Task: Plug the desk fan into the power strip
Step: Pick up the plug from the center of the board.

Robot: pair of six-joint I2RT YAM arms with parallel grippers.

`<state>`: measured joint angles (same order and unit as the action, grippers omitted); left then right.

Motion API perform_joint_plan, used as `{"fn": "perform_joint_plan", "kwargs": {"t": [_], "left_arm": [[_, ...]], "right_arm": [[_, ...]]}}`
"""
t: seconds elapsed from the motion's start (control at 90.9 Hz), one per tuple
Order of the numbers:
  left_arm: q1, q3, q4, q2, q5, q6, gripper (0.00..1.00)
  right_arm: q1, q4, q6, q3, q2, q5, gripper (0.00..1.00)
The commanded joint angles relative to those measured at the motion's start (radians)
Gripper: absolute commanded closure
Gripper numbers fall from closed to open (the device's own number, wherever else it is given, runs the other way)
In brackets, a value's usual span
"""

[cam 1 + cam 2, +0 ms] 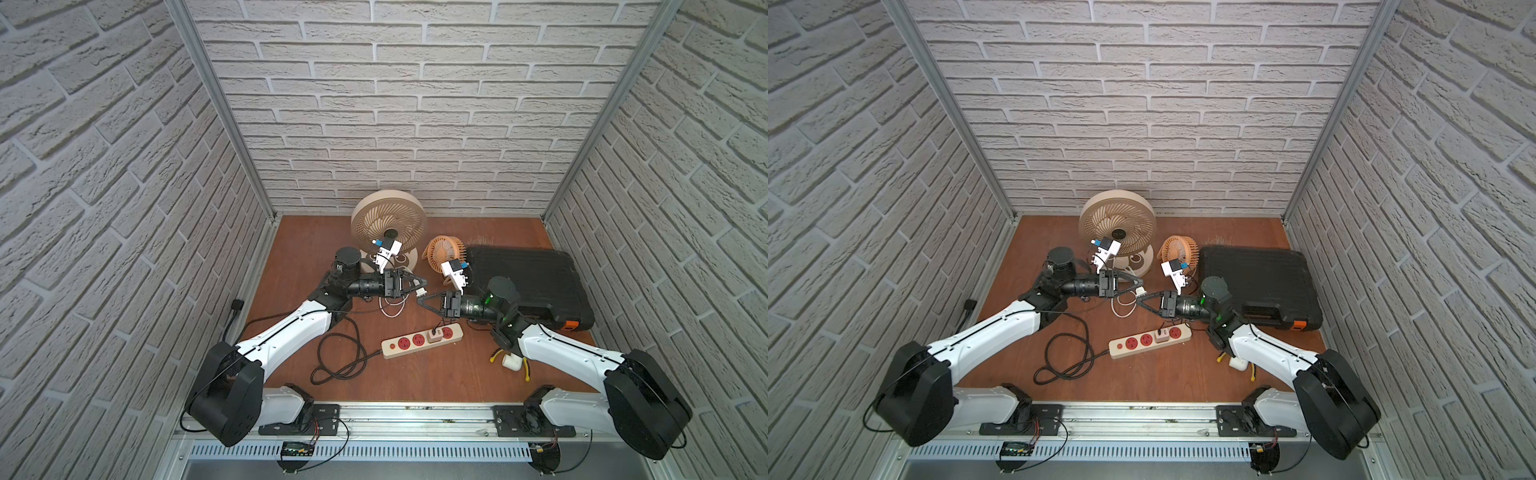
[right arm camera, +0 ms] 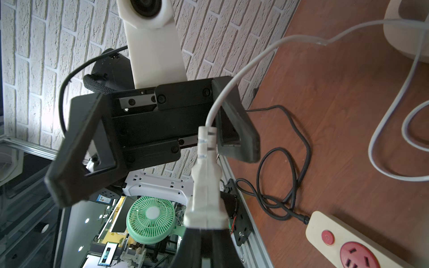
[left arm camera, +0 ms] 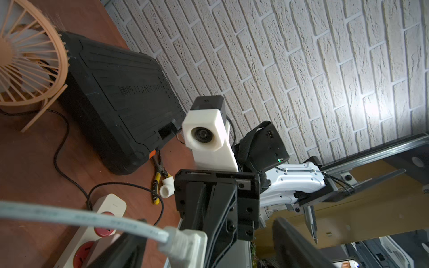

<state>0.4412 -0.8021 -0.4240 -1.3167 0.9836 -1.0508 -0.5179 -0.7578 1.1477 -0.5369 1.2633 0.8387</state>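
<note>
The desk fan is big, round and beige, and stands at the back of the table. Its white cord loops forward to a white plug. My right gripper is shut on the plug's end and holds it above the table. My left gripper faces it, open, with one finger on each side of the plug. The cream power strip lies nearer the front, red sockets up. A beige adapter fills one socket.
A small orange fan stands beside a black tool case at the right. The strip's black cord coils at front left. Yellow-handled pliers and a white pipe fitting lie under my right arm. Brick walls close three sides.
</note>
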Motion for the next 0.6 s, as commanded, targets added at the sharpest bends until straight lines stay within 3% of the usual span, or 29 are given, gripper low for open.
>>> {"fn": "perform_joint_plan", "kwargs": {"t": [0.0,0.121,0.385,0.594], "left_arm": [[-0.007,-0.024,-0.055,-0.031,0.059,-0.008,0.27],[-0.007,-0.034,-0.055,-0.059,0.079,-0.007,0.47],[-0.007,-0.040,-0.017,-0.056,0.121,0.008,0.99],[-0.009,-0.043,0.046,-0.028,0.124,0.045,1.00]], "right_arm": [[0.002,-0.180,0.063,-0.020,0.028,0.061,0.97],[0.006,-0.249,0.114,-0.004,0.057,0.081,0.97],[0.024,-0.215,0.095,0.014,0.068,0.103,0.97],[0.033,-0.208,0.089,0.016,0.079,0.121,0.97]]}}
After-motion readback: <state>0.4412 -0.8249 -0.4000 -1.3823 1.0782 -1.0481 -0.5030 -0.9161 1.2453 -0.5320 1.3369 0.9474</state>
